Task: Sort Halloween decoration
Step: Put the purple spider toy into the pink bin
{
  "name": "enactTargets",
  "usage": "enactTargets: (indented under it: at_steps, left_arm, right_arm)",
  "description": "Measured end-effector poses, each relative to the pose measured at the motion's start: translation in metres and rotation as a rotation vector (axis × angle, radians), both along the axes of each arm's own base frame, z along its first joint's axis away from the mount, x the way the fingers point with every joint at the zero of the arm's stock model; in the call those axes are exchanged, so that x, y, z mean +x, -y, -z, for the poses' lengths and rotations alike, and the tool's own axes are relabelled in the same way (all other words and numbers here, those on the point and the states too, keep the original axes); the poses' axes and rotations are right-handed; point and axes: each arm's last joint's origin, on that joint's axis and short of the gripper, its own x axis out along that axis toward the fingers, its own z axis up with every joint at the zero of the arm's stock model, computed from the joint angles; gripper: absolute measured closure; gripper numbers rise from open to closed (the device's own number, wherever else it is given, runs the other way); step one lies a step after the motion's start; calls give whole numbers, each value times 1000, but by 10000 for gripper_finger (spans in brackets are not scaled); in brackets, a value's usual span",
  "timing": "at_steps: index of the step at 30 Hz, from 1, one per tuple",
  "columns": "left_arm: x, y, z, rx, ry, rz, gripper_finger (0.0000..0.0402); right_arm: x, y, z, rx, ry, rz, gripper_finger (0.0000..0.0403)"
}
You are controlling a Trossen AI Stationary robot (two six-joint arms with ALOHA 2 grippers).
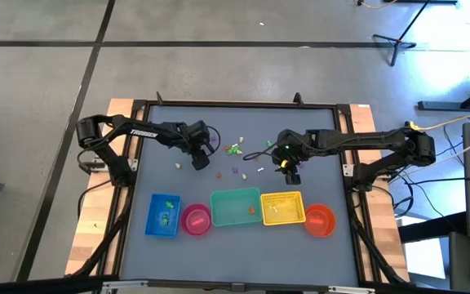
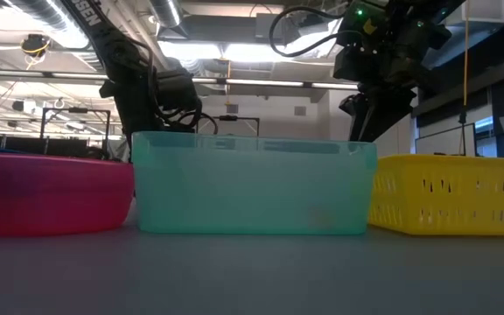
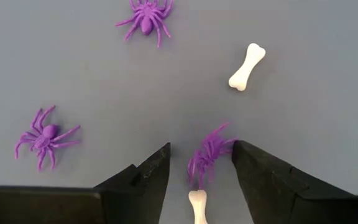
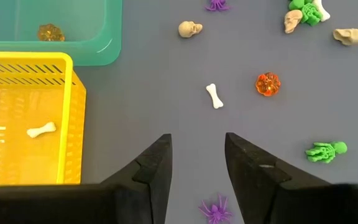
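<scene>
High view: two dark arms are reaching over a grey table [image 1: 137,163]. Along the near edge a row of containers is sitting: a blue tray [image 1: 163,215], a pink bowl [image 1: 196,219], a teal bin [image 1: 236,207], a yellow basket [image 1: 282,207] and an orange bowl [image 1: 320,220]. Tiny Halloween decorations [image 1: 235,150] are lying scattered mid-table between the arms. The left gripper [image 1: 200,161] is hanging over the left part of the scatter; the right gripper [image 1: 291,175] is hovering just behind the yellow basket. White lettering on the left arm is showing, reading TROSSEN.

Low view: the pink bowl, teal bin and yellow basket are filling the foreground, with both arms rising behind them. Part of a white word is showing on the left arm's upper link, ending in SSEN.

Left wrist view: the left fingers [image 3: 145,177] are standing apart around a purple spider [image 3: 209,159], not visibly pinching it, and a white bone [image 3: 197,208] is lying between them too. Two more purple spiders and another bone are lying farther off.

Right wrist view: the right fingers [image 4: 154,165] are standing parted and empty with a purple spider showing on the table between them. A small bone [image 4: 214,96], an orange pumpkin [image 4: 268,84], a green skeleton [image 4: 325,151] and pale skulls are lying ahead.
</scene>
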Motion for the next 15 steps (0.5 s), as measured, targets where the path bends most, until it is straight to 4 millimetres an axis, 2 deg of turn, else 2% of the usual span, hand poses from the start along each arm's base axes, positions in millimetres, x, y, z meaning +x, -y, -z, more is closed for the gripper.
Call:
enactTargets:
  at_steps: [15]
  left_arm:
    - [3, 1, -2, -10, 0, 13, 330]
  right_arm:
    - [0, 0, 0, 1, 1, -1, 256]
